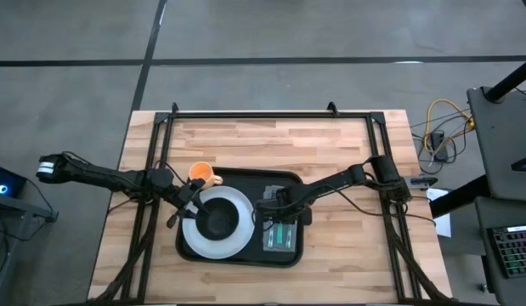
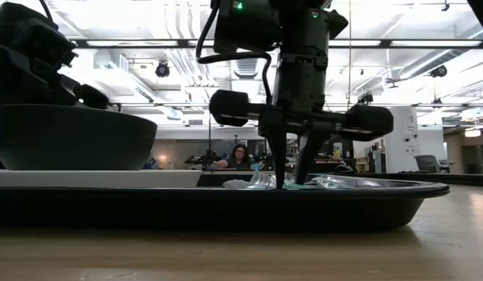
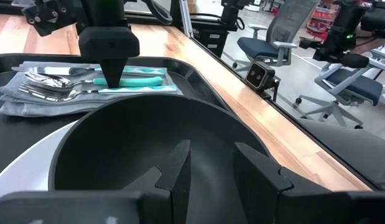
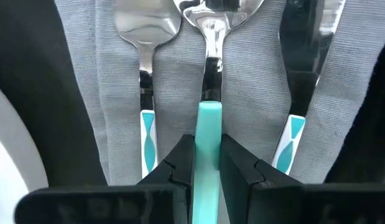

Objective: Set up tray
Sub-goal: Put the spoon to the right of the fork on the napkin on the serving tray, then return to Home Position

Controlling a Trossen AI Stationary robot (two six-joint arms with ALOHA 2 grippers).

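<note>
No text, label, brand, number or sign can be read in any of the views. The cutlery handles, the dishes, the arms and the room's furniture carry no legible marking.

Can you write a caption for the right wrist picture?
Right hand pinches the middle spoon's teal handle on the grey napkin.
</note>
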